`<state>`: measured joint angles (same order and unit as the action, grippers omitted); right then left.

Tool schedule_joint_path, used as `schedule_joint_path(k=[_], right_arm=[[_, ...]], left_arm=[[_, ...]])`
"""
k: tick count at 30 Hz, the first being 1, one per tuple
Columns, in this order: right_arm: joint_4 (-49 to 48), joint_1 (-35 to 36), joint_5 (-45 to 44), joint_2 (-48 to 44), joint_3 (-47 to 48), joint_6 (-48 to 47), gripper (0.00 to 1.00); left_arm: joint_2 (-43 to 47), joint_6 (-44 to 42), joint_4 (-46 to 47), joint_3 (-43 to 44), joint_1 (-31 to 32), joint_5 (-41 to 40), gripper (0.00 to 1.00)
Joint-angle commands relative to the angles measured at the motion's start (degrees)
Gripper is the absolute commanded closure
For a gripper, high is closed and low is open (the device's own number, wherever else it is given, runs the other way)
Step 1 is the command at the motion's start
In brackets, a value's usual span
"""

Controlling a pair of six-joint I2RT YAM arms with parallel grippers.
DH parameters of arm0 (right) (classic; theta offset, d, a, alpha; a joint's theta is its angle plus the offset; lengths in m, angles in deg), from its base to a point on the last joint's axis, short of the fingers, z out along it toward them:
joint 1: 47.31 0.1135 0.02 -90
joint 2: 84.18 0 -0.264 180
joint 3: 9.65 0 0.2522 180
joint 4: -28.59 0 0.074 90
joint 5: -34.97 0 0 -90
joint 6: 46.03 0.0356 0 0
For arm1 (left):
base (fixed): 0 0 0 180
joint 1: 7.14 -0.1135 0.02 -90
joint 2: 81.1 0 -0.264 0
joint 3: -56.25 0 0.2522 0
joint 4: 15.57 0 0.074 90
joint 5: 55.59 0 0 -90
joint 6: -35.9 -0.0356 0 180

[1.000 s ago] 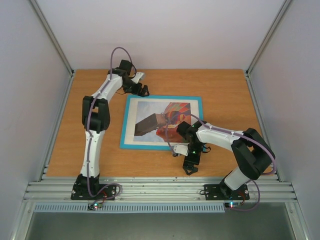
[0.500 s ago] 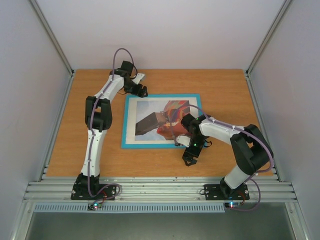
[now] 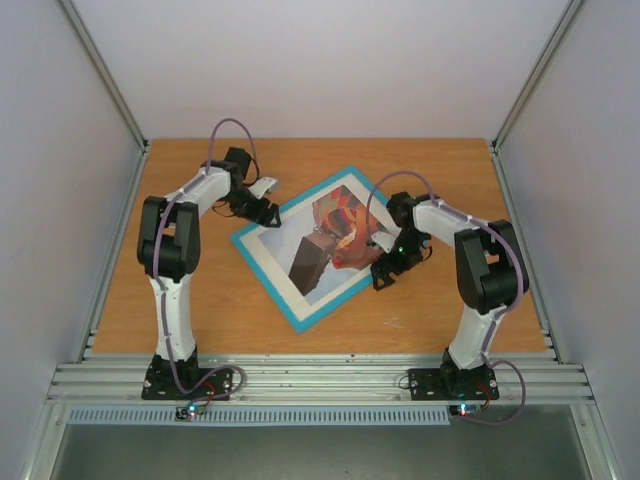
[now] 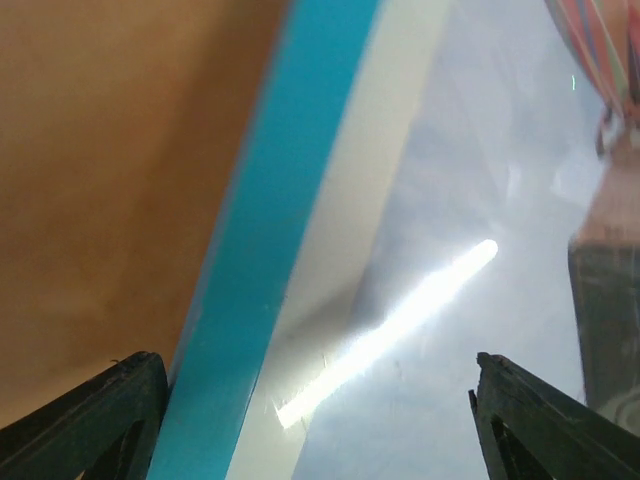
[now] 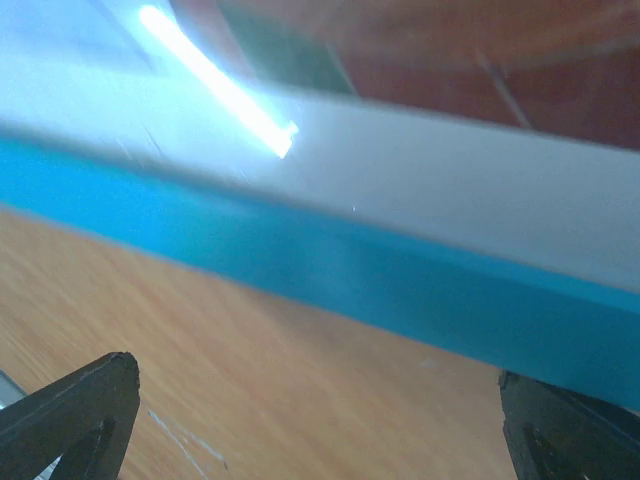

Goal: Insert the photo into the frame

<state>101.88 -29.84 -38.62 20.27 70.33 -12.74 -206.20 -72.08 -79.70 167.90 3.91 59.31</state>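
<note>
frame (image 3: pixel 266 284): flat on the table (image 3: pixel 200 300), but swung round to a diagonal now. A second ago it sat square to the table edge.
photo (image 3: pixel 335 225): the balloon print shows inside the frame, under the glass, and it turned along with it.
my left pincer (image 3: pixel 262 210): spread wide, straddling the frame's blue far-left edge. It was up by the far corner before.
my right pincer (image 3: pixel 383 272): spread wide too, low at the frame's right edge. It has come in from off the near-right corner.
</note>
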Motion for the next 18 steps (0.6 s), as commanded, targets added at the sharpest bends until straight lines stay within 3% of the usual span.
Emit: schedule_joint_path(k=[1, 9, 18], right_arm=[[-0.8, -2.7, 12.2, 4.9, 8.6, 4.3, 0.02], [1.9, -2.9, 21.4, 11.6, 17.2, 9.4, 0.02], [2.4, -2.8, 24.9, 13.1, 16.6, 9.8, 0.02]], left_arm=[[6.4, -1.5, 1.5, -10.8, 1.1, 6.1, 0.16], [16.2, -2.8, 5.4, -27.9, 1.2, 10.3, 0.17], [19.9, -3.5, 6.6, -34.6, 2.1, 13.2, 0.19]])
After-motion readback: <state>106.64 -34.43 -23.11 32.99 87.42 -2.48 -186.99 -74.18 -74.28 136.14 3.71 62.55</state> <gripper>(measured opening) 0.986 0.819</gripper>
